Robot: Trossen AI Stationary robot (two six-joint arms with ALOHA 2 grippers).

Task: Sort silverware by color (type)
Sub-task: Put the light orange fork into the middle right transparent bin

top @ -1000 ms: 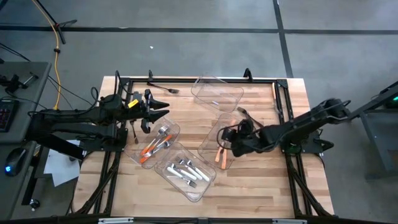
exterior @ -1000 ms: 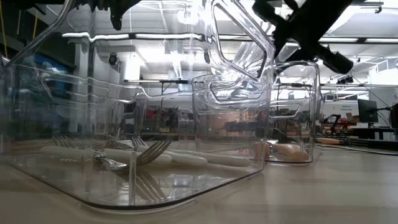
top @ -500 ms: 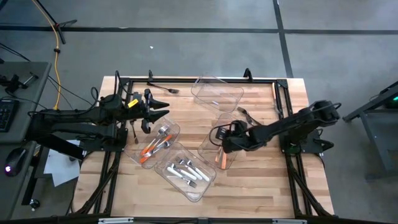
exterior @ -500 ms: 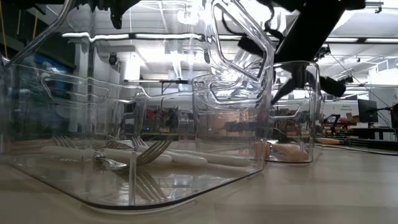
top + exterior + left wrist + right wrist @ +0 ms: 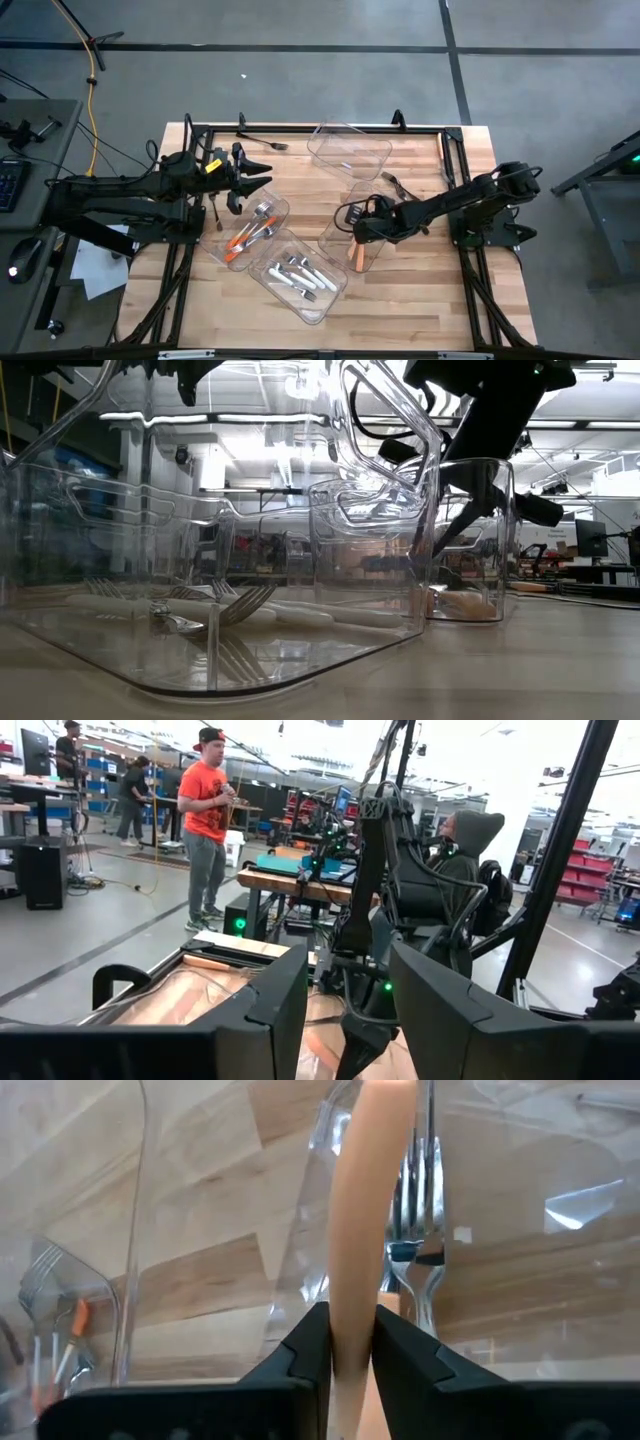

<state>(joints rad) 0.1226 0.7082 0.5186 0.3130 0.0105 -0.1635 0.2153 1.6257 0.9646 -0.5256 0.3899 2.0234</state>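
1. An orange utensil [image 5: 370, 1210] sits between the right gripper [image 5: 352, 1342] fingers, over a bin [image 5: 352, 232] already holding orange pieces.
2. White ones fill another bin [image 5: 300, 277].
3. One bin [image 5: 248, 230] looks mixed, so sorting isn't finished.
4. The left gripper [image 5: 255, 177] waits with fingers spread, holding nothing.

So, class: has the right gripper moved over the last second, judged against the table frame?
Yes. In the high view the right gripper has lowered toward the table, staying over the clear bin.
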